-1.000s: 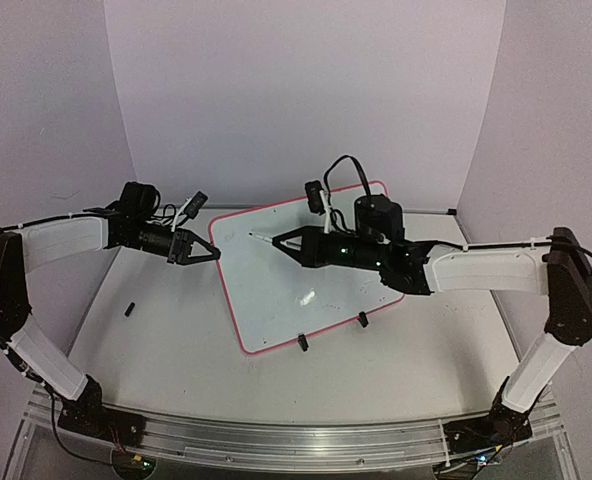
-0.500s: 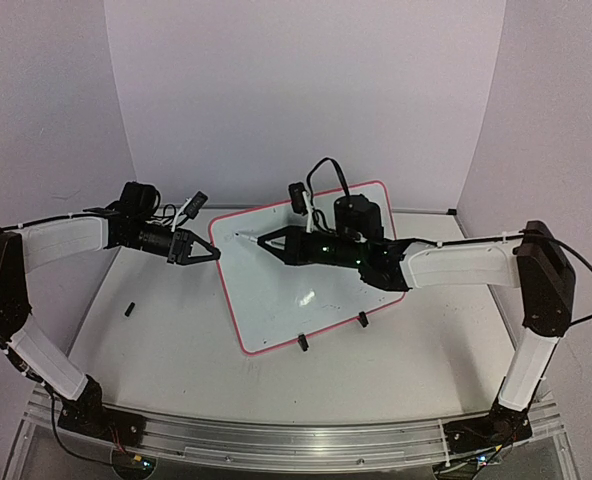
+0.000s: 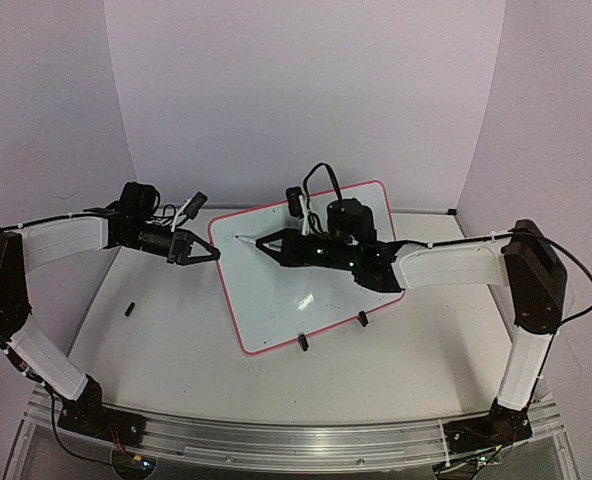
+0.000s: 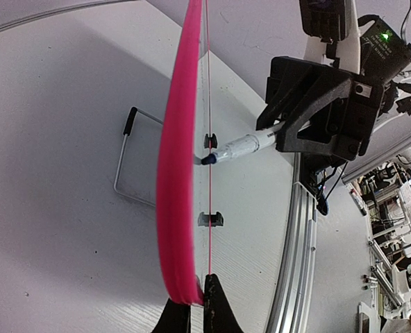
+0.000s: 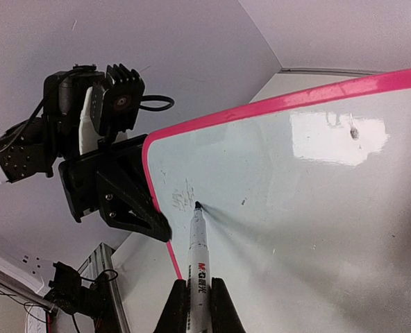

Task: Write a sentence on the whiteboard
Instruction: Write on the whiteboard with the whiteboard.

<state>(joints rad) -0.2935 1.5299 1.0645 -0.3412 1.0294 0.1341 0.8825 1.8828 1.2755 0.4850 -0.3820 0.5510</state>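
Observation:
The whiteboard (image 3: 296,290), white with a pink rim, stands tilted at the table's middle. My left gripper (image 3: 212,254) is shut on its left edge; the left wrist view shows the pink rim (image 4: 178,173) pinched between my fingers (image 4: 194,305). My right gripper (image 3: 266,246) is shut on a white marker (image 3: 248,241) with a blue tip. In the right wrist view the marker (image 5: 200,257) sits between my jaws (image 5: 198,284), its tip at the board (image 5: 316,208) near the upper left corner. No blue lettering shows, only faint grey smudges (image 5: 183,196).
Two black clip feet (image 3: 302,342) (image 3: 362,320) hold the board's near edge. A wire stand (image 4: 126,159) props it from behind. A small black cap-like piece (image 3: 130,309) lies on the table at the left. Walls close in behind and on both sides.
My right arm has moved left, carrying the marker tip toward the board's upper left corner. The left arm and the board have not moved.

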